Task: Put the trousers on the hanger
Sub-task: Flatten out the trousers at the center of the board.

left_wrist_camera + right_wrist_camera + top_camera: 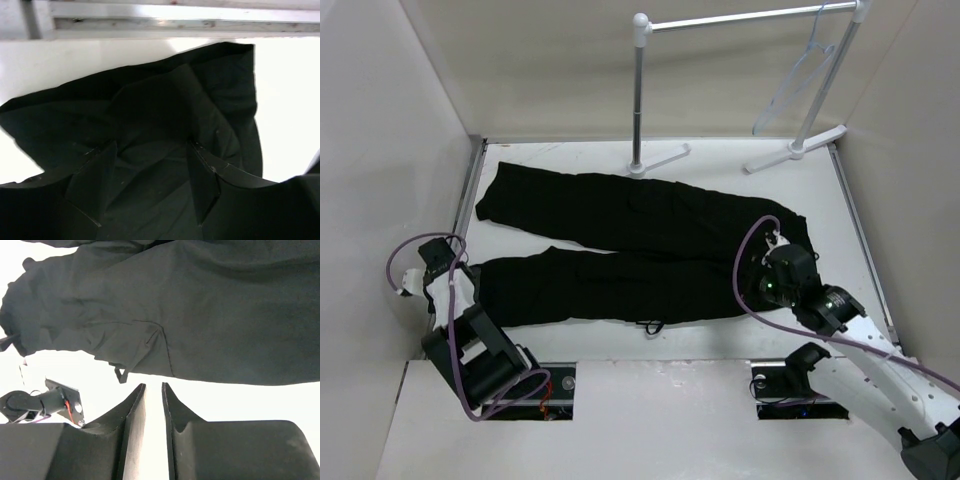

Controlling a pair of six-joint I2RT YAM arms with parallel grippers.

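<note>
**Clerk:** Begin with the largest item.

**Inspector:** The white surface [720, 165], walled on the left, right and far sides. The trousers [640, 230] lie flat on it and cover most of its middle. The waist is toward the right and the two legs run out to the left, spreading slightly apart at the cuffs.

**Clerk:** Next?

**Inspector:** A white tube garment rack [638, 100] stands at the far edge, its feet on the surface. The hanger [800, 80] hangs from the right end of the rack's bar, well apart from the trousers.

**Clerk:** And the arms?

**Inspector:** The left tool [151, 145] is over the cuff end of the near leg. Its fingers [95, 185] are spread wide with rumpled black cloth lying between them, and they are not closed on it.

**Clerk:** The right?

**Inspector:** The right tool [153, 387] is at the waist end, near the garment's near edge. Its fingers are drawn almost together, with only a thin slit between them. White surface shows through the slit, so it grips nothing. A small belt loop [120, 374] hangs from the fabric edge just beyond the fingertips.
</note>
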